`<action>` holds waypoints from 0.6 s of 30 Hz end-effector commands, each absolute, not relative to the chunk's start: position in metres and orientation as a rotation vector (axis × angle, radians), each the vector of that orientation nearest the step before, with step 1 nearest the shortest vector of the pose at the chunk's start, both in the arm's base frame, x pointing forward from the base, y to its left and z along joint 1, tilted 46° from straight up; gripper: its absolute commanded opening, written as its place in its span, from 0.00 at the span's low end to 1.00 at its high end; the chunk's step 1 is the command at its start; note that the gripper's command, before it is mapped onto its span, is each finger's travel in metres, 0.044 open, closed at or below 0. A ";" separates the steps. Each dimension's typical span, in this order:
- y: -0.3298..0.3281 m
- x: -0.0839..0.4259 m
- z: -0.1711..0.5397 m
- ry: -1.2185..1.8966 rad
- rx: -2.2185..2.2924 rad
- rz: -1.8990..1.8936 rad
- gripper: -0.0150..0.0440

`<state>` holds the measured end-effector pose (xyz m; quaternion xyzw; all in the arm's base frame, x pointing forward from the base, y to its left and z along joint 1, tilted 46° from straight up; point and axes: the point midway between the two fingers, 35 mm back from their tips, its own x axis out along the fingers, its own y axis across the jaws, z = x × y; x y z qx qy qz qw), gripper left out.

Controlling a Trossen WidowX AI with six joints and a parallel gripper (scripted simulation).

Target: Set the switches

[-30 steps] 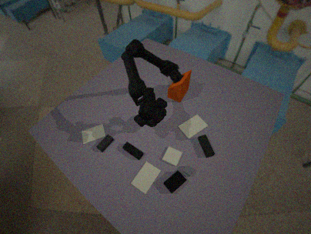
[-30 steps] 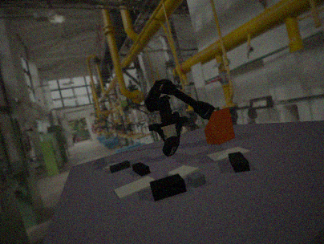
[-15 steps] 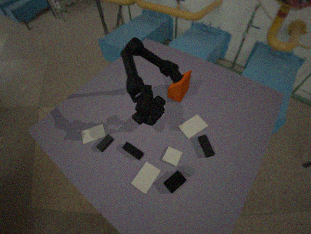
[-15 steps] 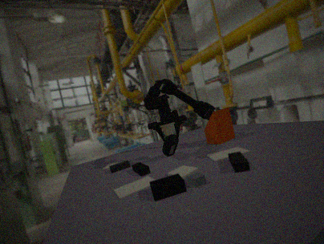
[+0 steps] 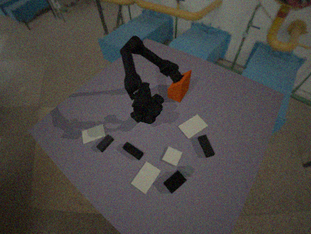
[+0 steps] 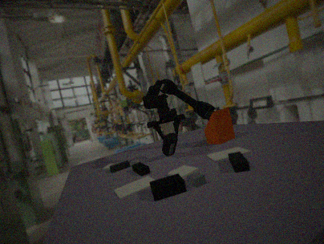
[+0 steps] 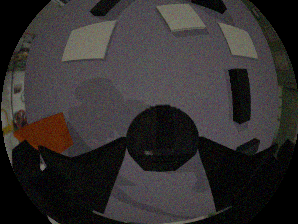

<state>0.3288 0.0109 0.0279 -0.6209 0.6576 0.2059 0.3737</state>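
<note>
My gripper (image 5: 145, 115) (image 6: 170, 140) (image 7: 162, 141) is shut on the dark controller unit, its fingers on two opposite sides. The controller unit (image 6: 169, 148) (image 7: 162, 125) hangs above the bench (image 5: 223, 185) (image 6: 240, 209) (image 7: 150, 70), clear of it. In the wrist view it is a dark rounded shape between the fingertips, with a small pale mark low on its face. In the top view it merges with the black gripper. It is too dark to read switch positions, and no label squares can be made out.
Pale flat plates (image 5: 145, 177) (image 6: 134, 187) (image 7: 91, 41) and several black blocks (image 5: 175, 182) (image 6: 168, 187) (image 7: 240, 95) lie in front of and beside the arm. A small grey block (image 5: 187, 170) (image 6: 196, 180) is near the front. An orange block (image 5: 178, 90) (image 6: 220, 128) (image 7: 47, 132) stands at the arm's base.
</note>
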 end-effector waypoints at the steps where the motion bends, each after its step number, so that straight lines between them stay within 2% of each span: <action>1: 0.009 0.327 0.031 1.681 -1.594 0.537 0.82; 18: 0.006 0.325 0.041 1.663 -1.581 0.555 0.82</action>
